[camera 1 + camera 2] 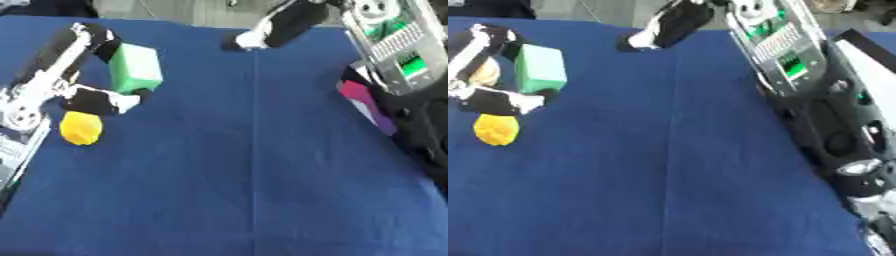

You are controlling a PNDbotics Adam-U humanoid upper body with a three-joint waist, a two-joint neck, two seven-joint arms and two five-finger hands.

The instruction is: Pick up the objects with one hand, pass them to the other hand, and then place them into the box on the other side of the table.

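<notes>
Left eye view first: the blue table (262, 175) fills pretty much the whole shot, with a faint seam running down the middle. Over on the left side the left hand (101, 100) has a green block (136, 68) in its grasp, a finger over the block's top end and the thumb part under its lower end, so it's pinched between them. The block sits tilted, lifted off the cloth as far as I can see. Just below that hand there's a yellow lumpy thing (80, 128) lying on the table by itself, right next to the hand; can't tell if they touch. At the far end, the right hand (282, 25) hangs over the far edge of the table, and honestly I can't tell what its fingers are doing, it's just a black and white blur. On the right edge there's a pink and purple object (366, 106) beside the robot's arm hardware.

Right eye view: same setup shifted over. The green block is near the top left, yellow thing under it, well apart from the right hand up top.
</notes>
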